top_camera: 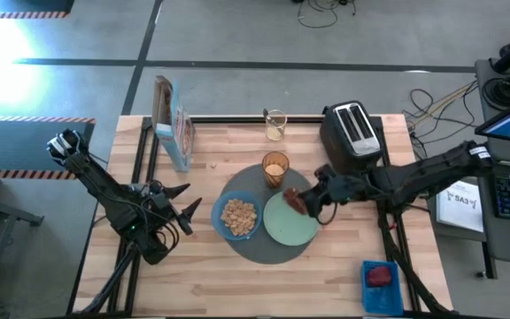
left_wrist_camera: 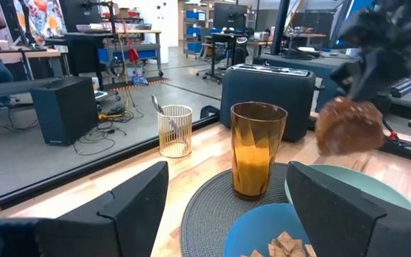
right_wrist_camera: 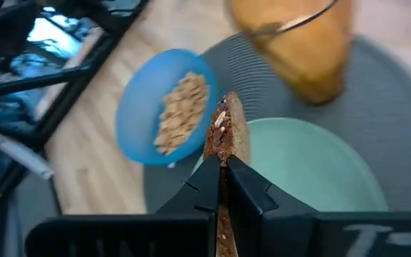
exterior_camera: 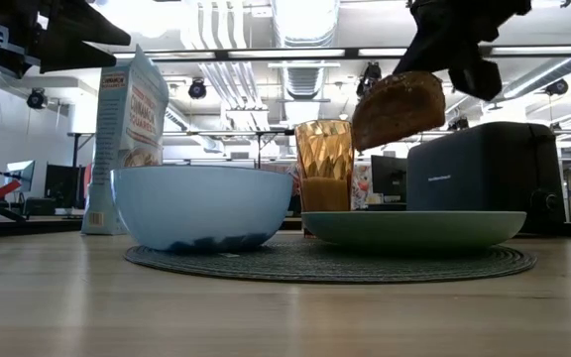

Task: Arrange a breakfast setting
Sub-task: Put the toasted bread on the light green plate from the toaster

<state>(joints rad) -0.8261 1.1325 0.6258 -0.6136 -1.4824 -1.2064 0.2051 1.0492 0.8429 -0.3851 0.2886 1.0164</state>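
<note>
The right gripper is clamped on a slice of brown bread and holds it above the pale green plate, probably to lay it there. The plate sits on the round mat, beside the blue cereal bowl and the orange drink. The left gripper waits apart, jaws spread.

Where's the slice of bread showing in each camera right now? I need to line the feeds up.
High view: bread slice in the right gripper, over the green plate's edge.
Low view: bread slice upper centre-right, above the plate.
Left wrist view: blurred brown slice at right.
Right wrist view: edge-on, centre.
Shared landmark: the glass of orange drink.
</note>
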